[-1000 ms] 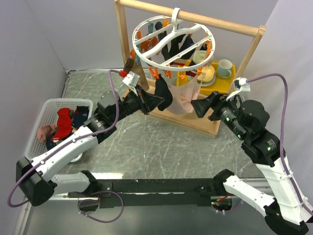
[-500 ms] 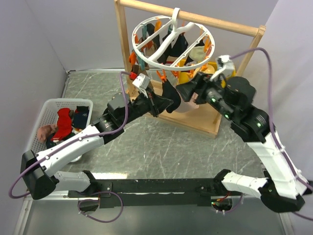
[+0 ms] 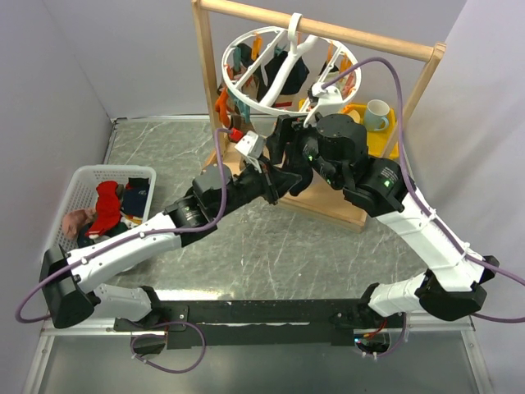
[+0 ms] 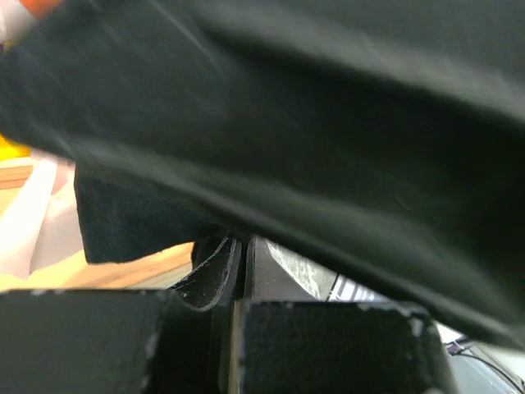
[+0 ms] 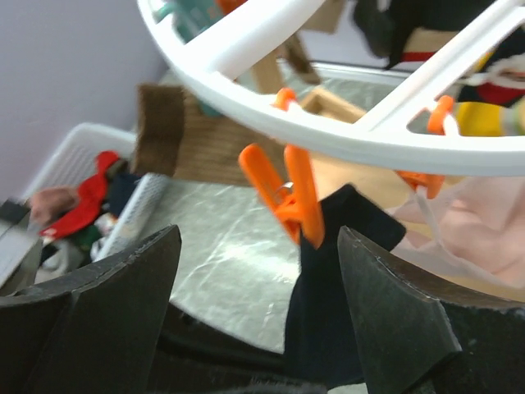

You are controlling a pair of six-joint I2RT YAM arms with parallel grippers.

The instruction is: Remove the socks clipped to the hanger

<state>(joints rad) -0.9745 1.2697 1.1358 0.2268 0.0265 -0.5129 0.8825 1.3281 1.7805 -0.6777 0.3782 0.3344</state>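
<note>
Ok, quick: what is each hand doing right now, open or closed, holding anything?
Left hand: closed on the black sock.
Right hand: open, holding nothing, facing an orange clip.

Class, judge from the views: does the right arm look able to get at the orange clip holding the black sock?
Probably yes: the orange clip sits squarely ahead of the right gripper's open jaws, with nothing in between.

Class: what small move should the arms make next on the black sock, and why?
Probably close the right gripper on the orange clip: its open jaws flank that clip, which pinches the black sock, while the left gripper is shut on the sock's lower part.
</note>
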